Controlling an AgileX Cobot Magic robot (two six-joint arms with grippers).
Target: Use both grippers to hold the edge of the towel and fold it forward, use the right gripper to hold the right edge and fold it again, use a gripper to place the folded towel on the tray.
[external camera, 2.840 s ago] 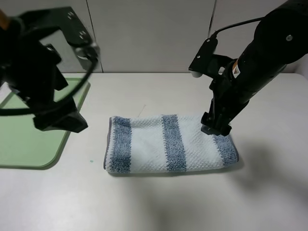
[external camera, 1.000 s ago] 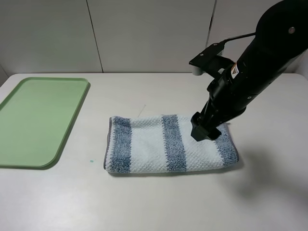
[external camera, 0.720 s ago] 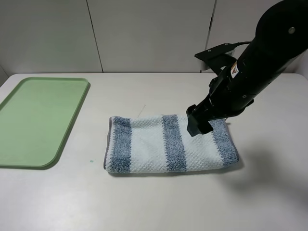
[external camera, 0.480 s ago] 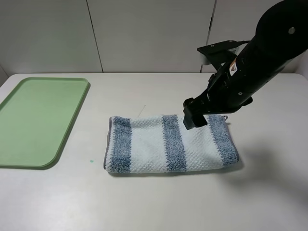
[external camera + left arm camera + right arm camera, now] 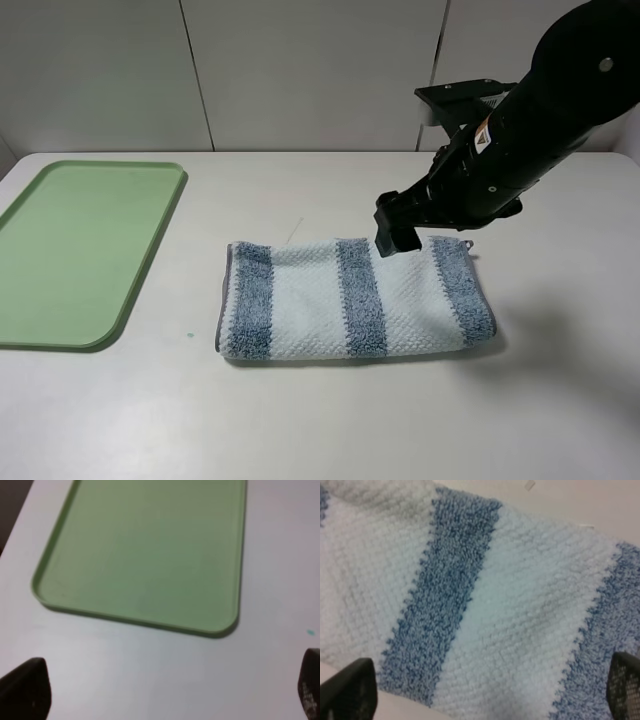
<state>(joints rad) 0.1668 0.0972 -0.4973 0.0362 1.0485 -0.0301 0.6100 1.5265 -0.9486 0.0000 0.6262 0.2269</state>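
Over to the towel [image 5: 355, 298]: folded once into a long strip, flat near the middle of the desk [image 5: 300, 420], a touch toward the right edge, 3 blue stripes showing. Well apart from the tray [image 5: 90, 240], bare by the left edge.

Hovering above the strip's far edge, between the middle stripe and the right one: the right claw [image 5: 397, 232], released, fingers spread wide, gripping nothing, clear of the cloth. Same story for the left claw [image 5: 167, 690]: spread wide, empty, looking down on the tray and bare desk, out of the overhead shot altogether.

Judging by this: fold 1 done, fold 2 not yet begun, right edge waiting to be gripped.

Plenty to go wrong from here:
- Pinching only the top layer at the right edge, and peeling the 2 layers apart on the lift.
- Gripping too far in, and leaving a lopsided fold.
- Lifting too low, and dragging the whole strip across the desk instead of folding it.
- Catching the small loop [image 5: 468, 246] at the far right corner, and tugging that corner askew.

No weight on the left end either, so sliding likely.
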